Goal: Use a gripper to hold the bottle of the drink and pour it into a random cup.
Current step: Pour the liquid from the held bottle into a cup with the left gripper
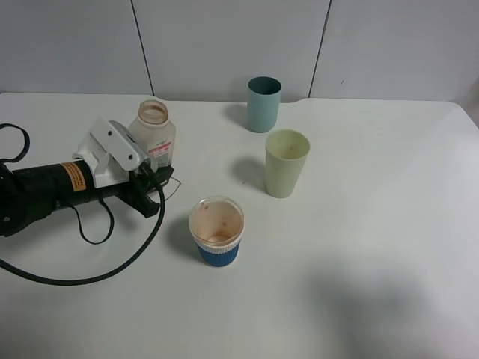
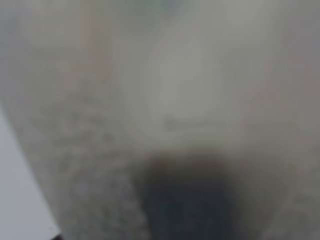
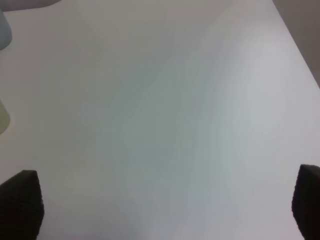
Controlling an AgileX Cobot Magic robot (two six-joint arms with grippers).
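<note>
The bottle of the drink stands upright on the white table at the left, with no cap and a white-and-pink label. My left gripper reaches in from the left. Its white jaw piece lies against the bottle's far-left side and its black finger against the near side, so it looks shut on the bottle. The left wrist view is a pale blur. The blue-sleeved cup stands in front and to the right of the bottle, brown-stained inside. My right gripper is open over bare table and is out of the high view.
A pale green cup stands right of the bottle and a teal cup behind it near the wall. A black cable loops across the table in front of the left arm.
</note>
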